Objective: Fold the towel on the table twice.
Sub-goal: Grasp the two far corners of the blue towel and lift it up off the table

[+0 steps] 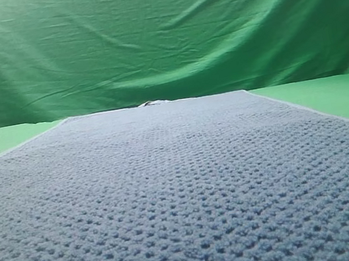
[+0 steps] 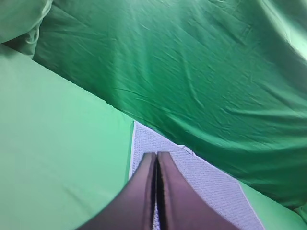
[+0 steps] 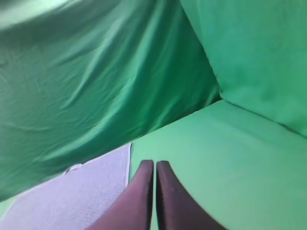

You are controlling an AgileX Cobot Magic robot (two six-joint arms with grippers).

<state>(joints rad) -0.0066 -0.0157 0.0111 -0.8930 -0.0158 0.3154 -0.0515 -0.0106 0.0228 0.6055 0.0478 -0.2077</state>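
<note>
From my station I see the wrinkled green backdrop cloth filling the whole rear of the high view, hanging behind the bright green worktop. The blue-grey waffle-knit towel lies flat and spread out on that worktop, unfolded, running from the near edge of the high view back almost to the backdrop, with bare green showing along both its sides. Its thin pale edge shows along the right and far sides, and a small pale tab sits at the middle of the far edge. Neither arm appears in the high view. On the left wrist view my left end effector has its fingers pressed together above the towel's left margin, gripping nothing. My right end effector is likewise closed and empty, over bare worktop just beside the towel's right edge
</note>
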